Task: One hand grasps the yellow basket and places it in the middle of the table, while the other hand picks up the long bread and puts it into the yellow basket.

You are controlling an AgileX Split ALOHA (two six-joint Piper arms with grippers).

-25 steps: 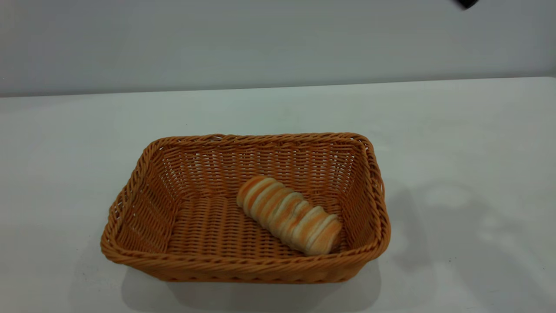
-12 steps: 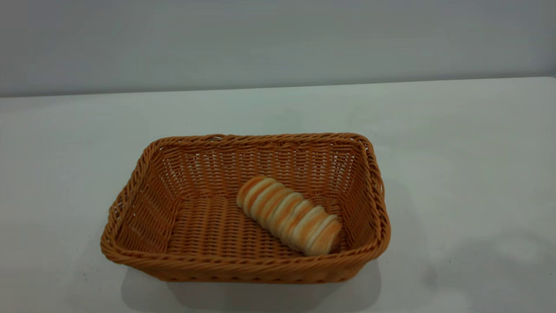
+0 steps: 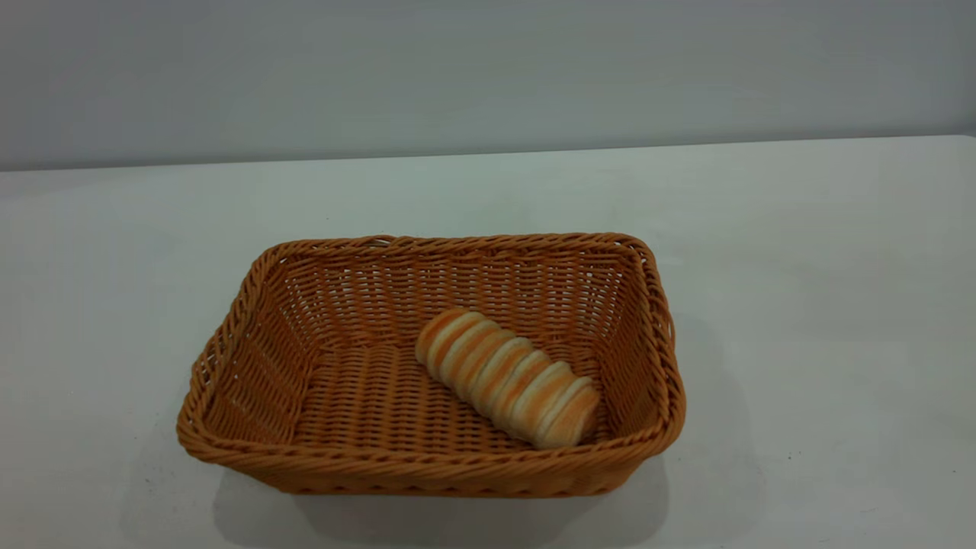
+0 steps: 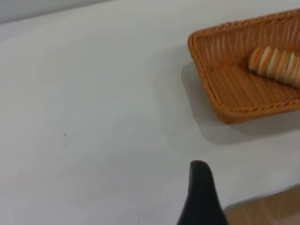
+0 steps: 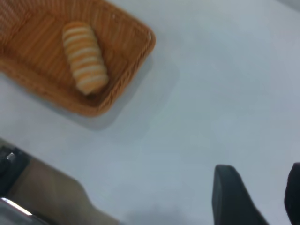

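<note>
Our right pincer (image 5: 255, 199) hangs with fingers parted above the bare surface (image 3: 823, 252), gripping nothing. Of our left pincer (image 4: 201, 197) one finger shows; we cannot tell its state. Mid-surface sits the yellow basket (image 3: 259, 335), the long bread (image 3: 507, 376) lying inside.

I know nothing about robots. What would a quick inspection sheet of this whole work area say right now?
Surface: white table, a few tiny dark specks.
Job's things: yellow basket sits mid-table; long bread lies on its floor, diagonal, nearer the right wall.
Clutter: nothing seen.
Grippers: left gripper, only one finger shows, off to the basket's side; right gripper open, above bare table beside the basket; neither holds anything.
Cables: nothing seen.
Surroundings: plain grey wall behind the table; floor past the table edge in the wrist views.
</note>
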